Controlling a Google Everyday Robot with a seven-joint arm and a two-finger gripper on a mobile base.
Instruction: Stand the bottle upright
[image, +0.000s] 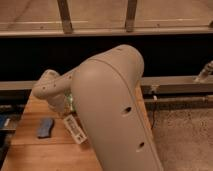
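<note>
The bottle (75, 130) is small, white, with a pale label and dark print. It hangs slanting above the wooden table (35, 152), and its upper end runs under my arm. My gripper (64, 106) is at that upper end, mostly hidden behind my beige wrist (48, 87) and the big forearm link (112, 110). It holds the bottle.
A flat dark blue-grey case (45, 127) lies on the table left of the bottle. A dark recess and a metal rail (175, 84) run behind the table. Speckled floor (185, 135) lies to the right. The arm hides the table's right side.
</note>
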